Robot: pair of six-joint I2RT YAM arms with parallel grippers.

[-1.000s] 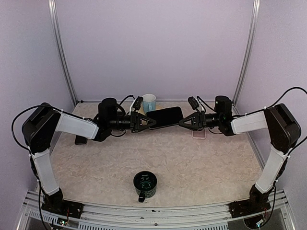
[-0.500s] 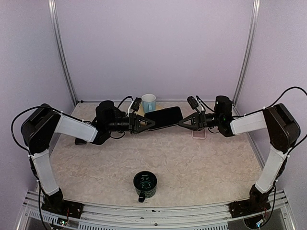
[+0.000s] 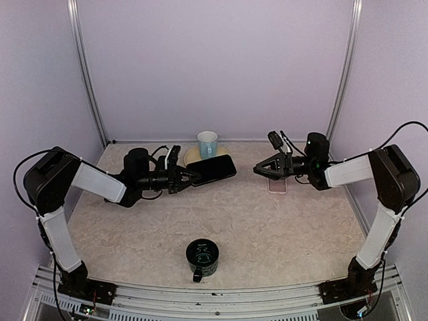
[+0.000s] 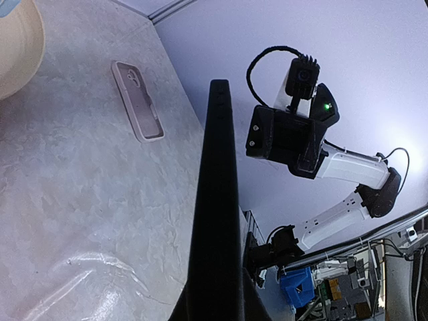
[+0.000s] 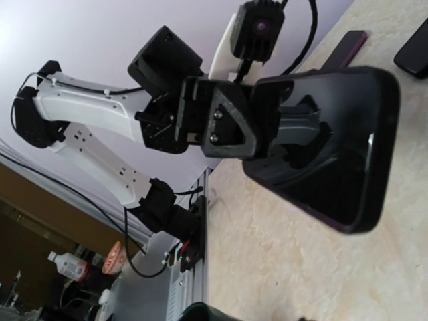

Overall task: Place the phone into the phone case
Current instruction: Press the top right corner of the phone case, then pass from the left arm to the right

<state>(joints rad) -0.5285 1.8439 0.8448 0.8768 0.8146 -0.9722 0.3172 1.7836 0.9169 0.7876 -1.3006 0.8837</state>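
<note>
Progress, by judgement: early, with lifting done and casing all left. Phone (image 3: 215,169) up off the table (image 3: 267,234), upper centre of the top view, pinched tight at its left end by the left gripper (image 3: 189,176). Case (image 3: 277,185) flat on the table to the right, well apart from the phone and empty. Right gripper (image 3: 257,169) between the two, clear of the phone, gripping nothing; cannot tell how wide. Still to do: carry over, line up, press in.

Long axis of the phone roughly left to right, right end tilted slightly toward the top of the frame, broad face up, free end pointing at the right gripper. Case roughly crosswise to it.
</note>
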